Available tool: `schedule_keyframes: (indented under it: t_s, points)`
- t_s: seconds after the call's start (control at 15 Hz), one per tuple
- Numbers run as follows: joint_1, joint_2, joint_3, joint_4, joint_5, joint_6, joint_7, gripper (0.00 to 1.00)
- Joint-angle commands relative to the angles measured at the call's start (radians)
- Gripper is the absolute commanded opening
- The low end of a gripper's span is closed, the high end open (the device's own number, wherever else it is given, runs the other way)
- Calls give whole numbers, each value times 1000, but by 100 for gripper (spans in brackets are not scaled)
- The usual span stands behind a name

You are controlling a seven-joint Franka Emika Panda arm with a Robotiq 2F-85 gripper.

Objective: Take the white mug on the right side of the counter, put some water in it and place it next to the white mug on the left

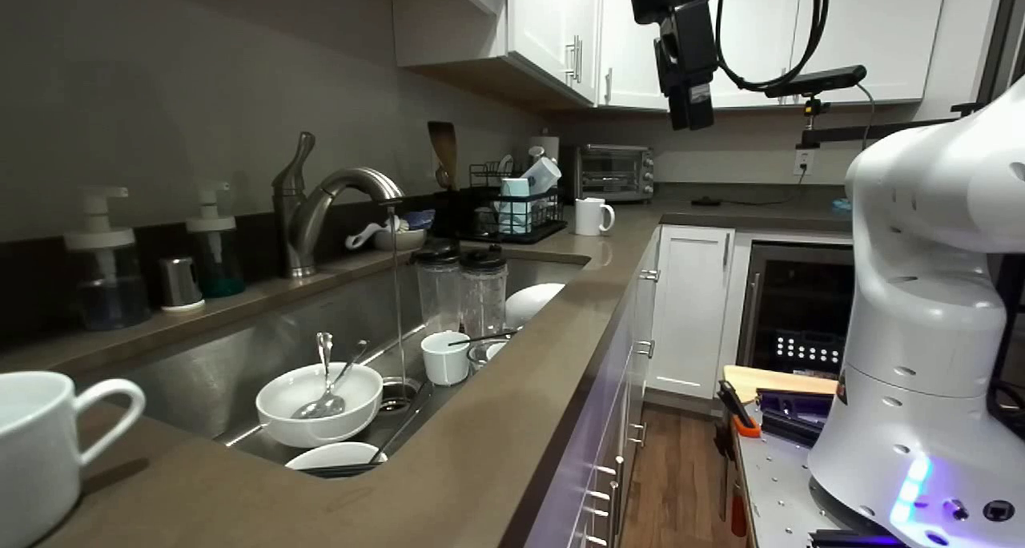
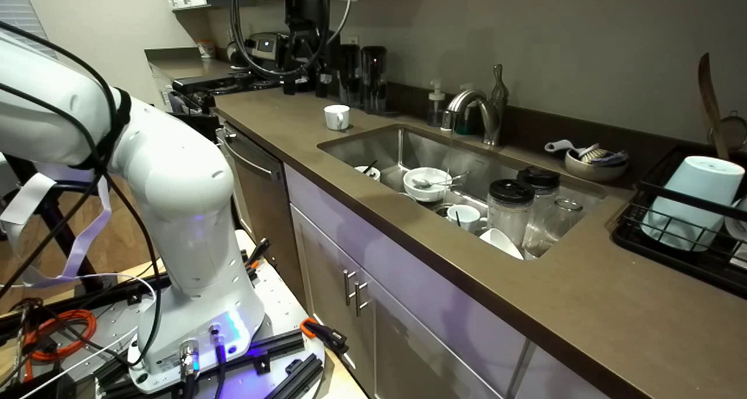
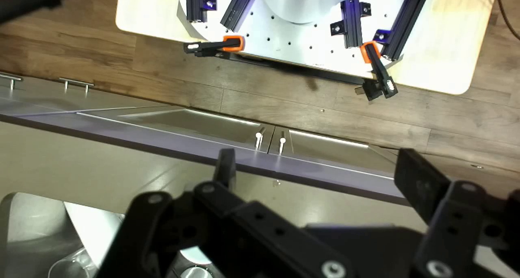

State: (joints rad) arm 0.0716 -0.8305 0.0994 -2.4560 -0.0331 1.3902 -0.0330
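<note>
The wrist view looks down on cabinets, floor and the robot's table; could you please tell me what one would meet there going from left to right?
Slim silver bar handle at the left edge, second silver bar handle, first black-and-orange clamp, third silver bar handle, fourth silver bar handle, second black-and-orange clamp.
</note>
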Motion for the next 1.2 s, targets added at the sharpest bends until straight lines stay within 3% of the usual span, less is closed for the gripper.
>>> schedule_keyframes:
  t_s: [0.0, 0.33, 0.47, 0.73, 1.13]
  points:
    - [11, 2, -7, 2, -4, -2, 7, 100]
    - [11, 2, -7, 2, -4, -2, 7, 100]
    - [-9, -12, -37, 5, -13, 1, 4, 100]
    - [-70, -49, -132, 18, -35, 8, 6, 100]
    - [-217, -79, -304, 56, -132, 81, 8, 100]
